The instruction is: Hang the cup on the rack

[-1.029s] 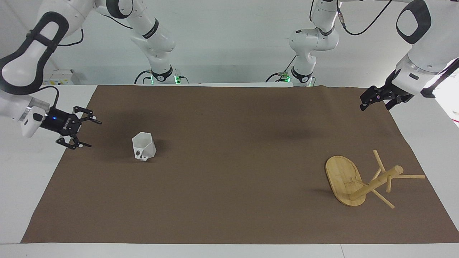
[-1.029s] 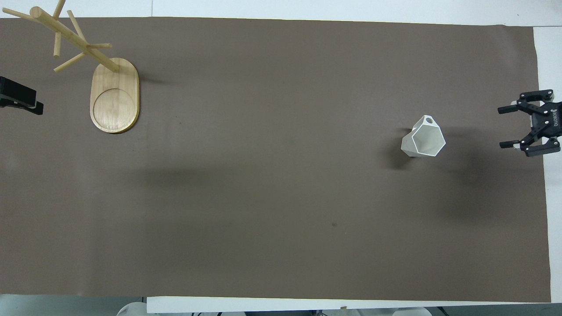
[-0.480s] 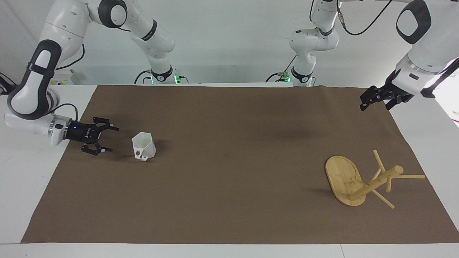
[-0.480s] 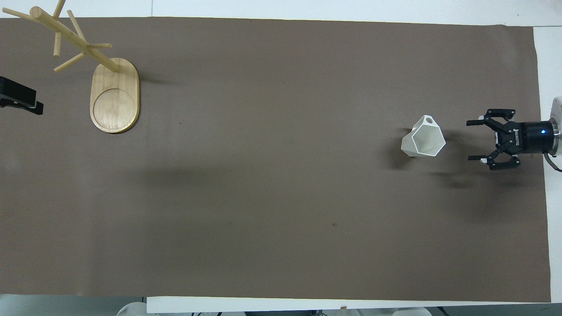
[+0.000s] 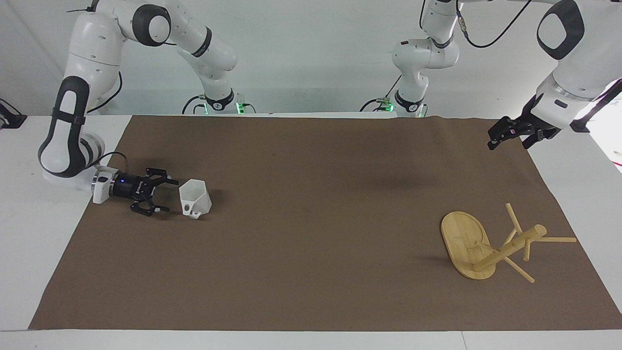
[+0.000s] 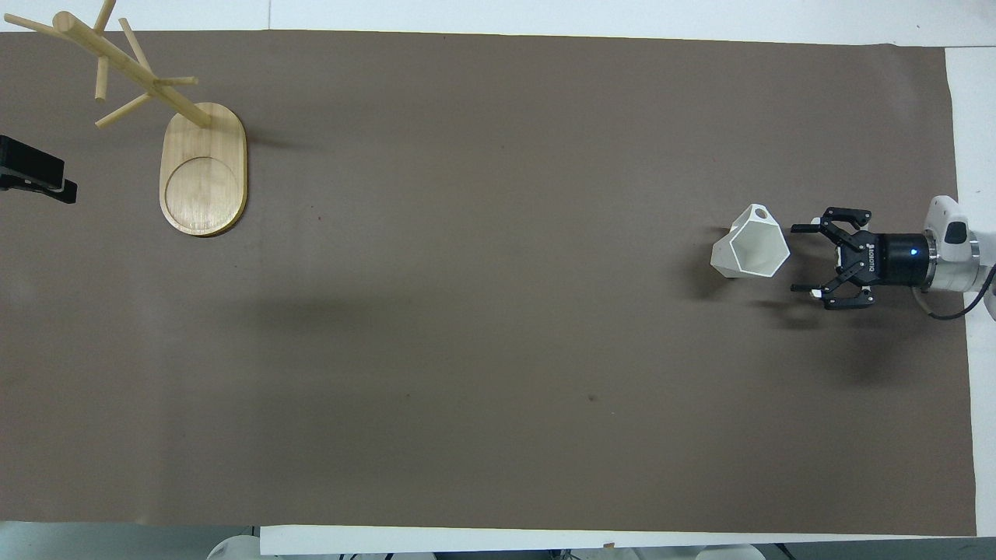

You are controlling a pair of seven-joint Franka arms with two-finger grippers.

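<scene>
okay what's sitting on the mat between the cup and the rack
Nothing: between the cup and the rack there is only bare brown mat, shown plainly in the overhead view and likewise in the facing view.

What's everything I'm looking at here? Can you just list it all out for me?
Cup: one, white, standing on the brown mat toward the right arm's end of the table.
Rack: one, light wood, standing on its oval base on the mat toward the left arm's end, with no cup on its pegs.
Mat: one, brown, covering most of the table.
Table: one, white, showing around the mat's edges.
Right gripper: one, black, fingers open, low over the mat just beside the cup, pointing at it.
Left gripper: one, black, waiting in the air over the mat's edge at the left arm's end.
</scene>
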